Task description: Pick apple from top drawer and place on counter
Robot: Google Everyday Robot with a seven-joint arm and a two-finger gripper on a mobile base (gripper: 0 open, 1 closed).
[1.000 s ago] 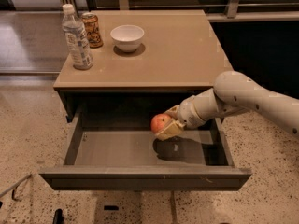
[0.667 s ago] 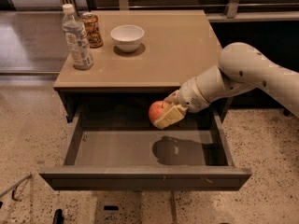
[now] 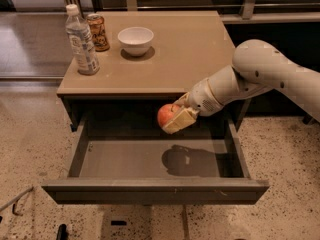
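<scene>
The red apple (image 3: 165, 115) is held in my gripper (image 3: 175, 118), which is shut on it. The gripper hangs above the open top drawer (image 3: 150, 159), just below and in front of the counter's (image 3: 190, 54) front edge, right of the middle. The white arm reaches in from the right. The drawer's flat grey floor shows only the arm's shadow. One cream finger (image 3: 181, 120) covers the apple's right side.
On the counter's back left stand a plastic water bottle (image 3: 81, 41), a brown can (image 3: 97, 32) and a white bowl (image 3: 135, 40). Speckled terrazzo floor surrounds the cabinet. A dark cabinet body stands behind the arm at the right.
My gripper has risen with the apple from near the drawer floor up to just under the counter's front edge. The drawer has not moved.
</scene>
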